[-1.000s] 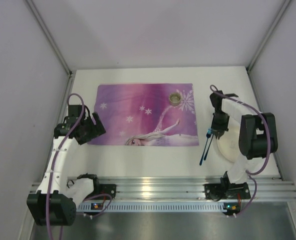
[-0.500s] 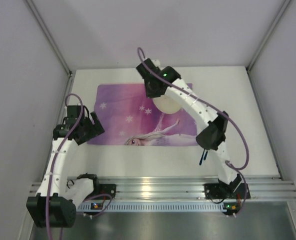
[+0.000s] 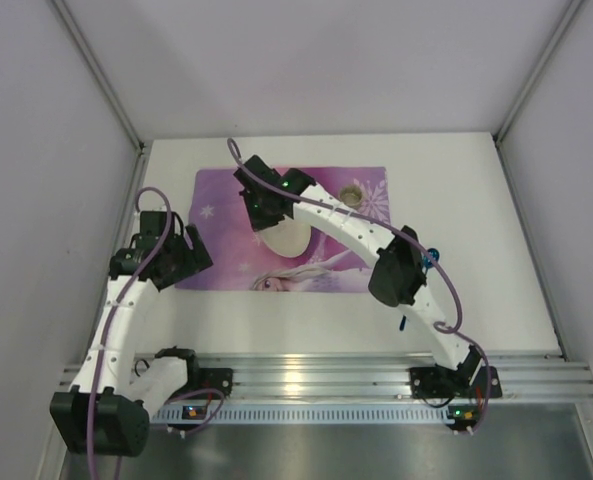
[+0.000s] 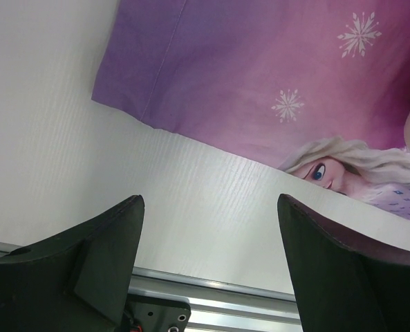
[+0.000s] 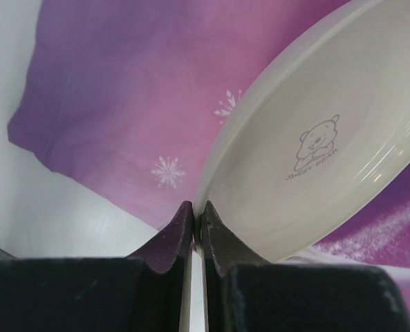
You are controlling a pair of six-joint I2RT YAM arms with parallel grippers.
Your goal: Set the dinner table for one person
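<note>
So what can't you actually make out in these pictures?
Plate: from the top camera, the right arm covers part of it; in the right wrist view the picture edge cuts off its far side.
Small round thing on the placemat: too small from the top camera to name.
Dark sliver beside the right arm's elbow: mostly hidden under the arm, so unidentifiable.

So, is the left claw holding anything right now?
No, the left claw is open and empty, with bare white matte tabletop and the metal rail at the table's edge showing in its gap.
</note>
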